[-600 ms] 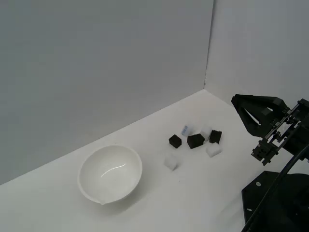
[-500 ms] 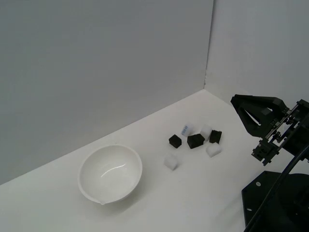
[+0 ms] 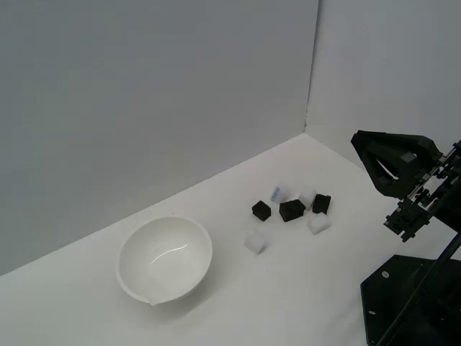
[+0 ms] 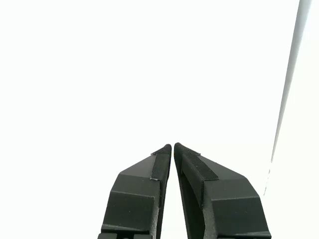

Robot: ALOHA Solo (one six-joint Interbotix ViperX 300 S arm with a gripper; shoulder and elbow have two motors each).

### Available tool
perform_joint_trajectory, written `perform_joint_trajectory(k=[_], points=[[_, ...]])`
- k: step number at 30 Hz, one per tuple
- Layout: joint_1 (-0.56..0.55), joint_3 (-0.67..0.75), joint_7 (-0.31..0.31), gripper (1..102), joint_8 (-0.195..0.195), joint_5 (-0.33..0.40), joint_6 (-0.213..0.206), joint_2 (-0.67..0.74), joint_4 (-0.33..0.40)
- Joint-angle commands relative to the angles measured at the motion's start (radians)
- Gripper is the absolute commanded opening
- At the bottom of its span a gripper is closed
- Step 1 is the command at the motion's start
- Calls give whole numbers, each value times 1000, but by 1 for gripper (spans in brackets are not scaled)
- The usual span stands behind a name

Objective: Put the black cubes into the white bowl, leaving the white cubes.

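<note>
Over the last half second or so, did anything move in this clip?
Only the gripper: it shifted slightly toward the exterior view's right and a little up, away from the cubes. In the wrist view its jaws are shut with nothing between them. It took hold of nothing. The three black cubes, the white cubes and the bowl lie where they were; the bowl holds no cubes.

On the table (image 3: 302, 288), the bowl (image 3: 165, 259) sat at nine o'clock of the cubes, well apart. The gripper (image 3: 358, 142) hung at three o'clock of them.
</note>
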Motion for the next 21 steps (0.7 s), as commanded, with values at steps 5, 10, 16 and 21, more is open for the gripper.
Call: perform_joint_trajectory(k=[5,10,16,21], points=[[-6,29,5,3,17,-71,-8,28,-66],[-6,29,8,3,18,-92,-2,28,-91],[-6,29,12,3,20,-147,15,28,-147],[-6,28,28,3,20,-189,25,28,-183]])
